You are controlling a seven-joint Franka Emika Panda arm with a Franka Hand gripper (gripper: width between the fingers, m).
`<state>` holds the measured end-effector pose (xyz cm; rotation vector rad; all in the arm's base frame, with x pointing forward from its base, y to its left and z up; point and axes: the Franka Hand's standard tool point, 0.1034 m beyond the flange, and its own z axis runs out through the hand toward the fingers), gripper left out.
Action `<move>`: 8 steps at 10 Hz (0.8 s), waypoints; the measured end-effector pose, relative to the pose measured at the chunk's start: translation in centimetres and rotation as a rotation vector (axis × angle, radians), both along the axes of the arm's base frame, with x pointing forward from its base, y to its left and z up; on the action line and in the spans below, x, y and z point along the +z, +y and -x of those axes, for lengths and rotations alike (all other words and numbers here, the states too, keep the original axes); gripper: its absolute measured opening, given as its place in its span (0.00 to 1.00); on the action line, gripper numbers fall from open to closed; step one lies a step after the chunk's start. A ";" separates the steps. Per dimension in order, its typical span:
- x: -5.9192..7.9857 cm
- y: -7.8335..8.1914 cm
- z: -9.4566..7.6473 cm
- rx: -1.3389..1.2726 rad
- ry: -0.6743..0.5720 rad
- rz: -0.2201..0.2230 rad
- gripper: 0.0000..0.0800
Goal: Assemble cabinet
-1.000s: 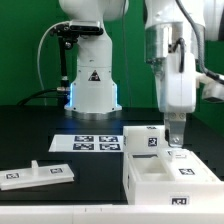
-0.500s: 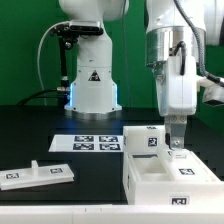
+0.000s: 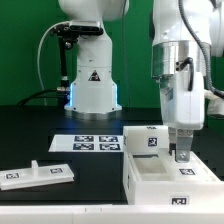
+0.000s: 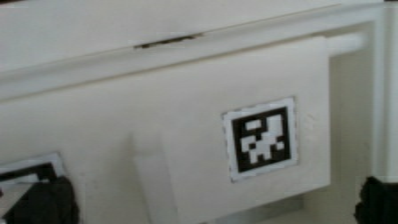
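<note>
The end effector (image 3: 183, 152) hangs released, jaws wide, over the cabinet box (image 3: 150, 176). If it descends off-centre, a finger could strike the wall and shove the box along the worktop (image 3: 90, 197).

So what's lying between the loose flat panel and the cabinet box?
Only bare black table, seen in the exterior view; the marker board lies farther back.

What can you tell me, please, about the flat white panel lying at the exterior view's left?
The flat panel is white, thin and plastic-looking, and it lies flat on the dark table. It carries two black-and-white square tags, one near each end, and a small raised part near its middle. Only the table touches it.
</note>
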<state>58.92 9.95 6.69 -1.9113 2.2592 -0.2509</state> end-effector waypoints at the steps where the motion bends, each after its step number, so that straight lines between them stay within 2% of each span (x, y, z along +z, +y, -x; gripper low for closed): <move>1: 0.0 -0.1 0.0 -0.002 -0.003 0.002 1.00; 8: 0.2 -0.3 -0.3 0.000 -0.033 0.017 1.00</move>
